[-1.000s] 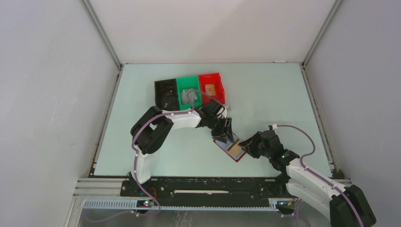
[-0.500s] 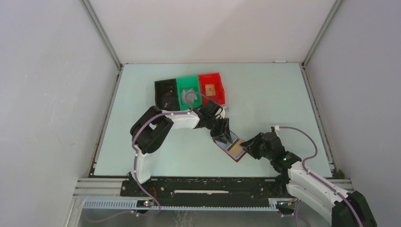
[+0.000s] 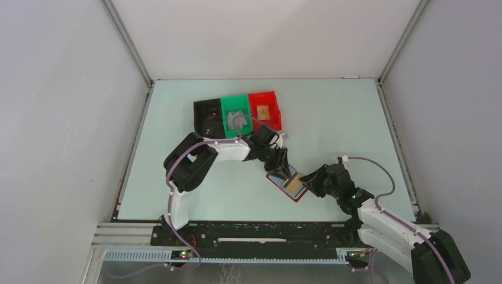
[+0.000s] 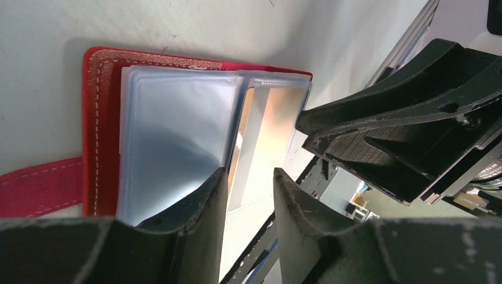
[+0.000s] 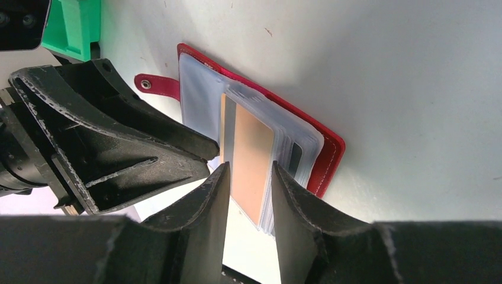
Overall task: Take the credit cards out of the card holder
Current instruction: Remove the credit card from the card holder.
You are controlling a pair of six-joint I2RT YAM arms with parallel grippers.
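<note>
The dark-red card holder point(image 3: 288, 186) lies open on the table between both grippers, strap tab point(image 5: 155, 86) toward the left arm. Its clear plastic sleeves point(image 4: 171, 130) fan up, and a tan card point(image 5: 251, 160) shows in one, also in the left wrist view point(image 4: 277, 121). My left gripper point(image 4: 249, 183) is narrowly open, one finger point(image 4: 198, 204) resting on a sleeve. My right gripper point(image 5: 247, 177) is narrowly open, its fingertips either side of the tan card's near end, not closed on it. A dark-striped card edge point(image 5: 294, 158) sits behind.
Three joined bins stand at the back: black point(image 3: 207, 118), green point(image 3: 237, 106) with a grey thing in it, bright red point(image 3: 264, 100) holding a small tan piece. The two grippers' fingers are close together over the card holder.
The left gripper has stayed still at the card holder. The right gripper has edged a little toward it. The card holder has stayed in place.
</note>
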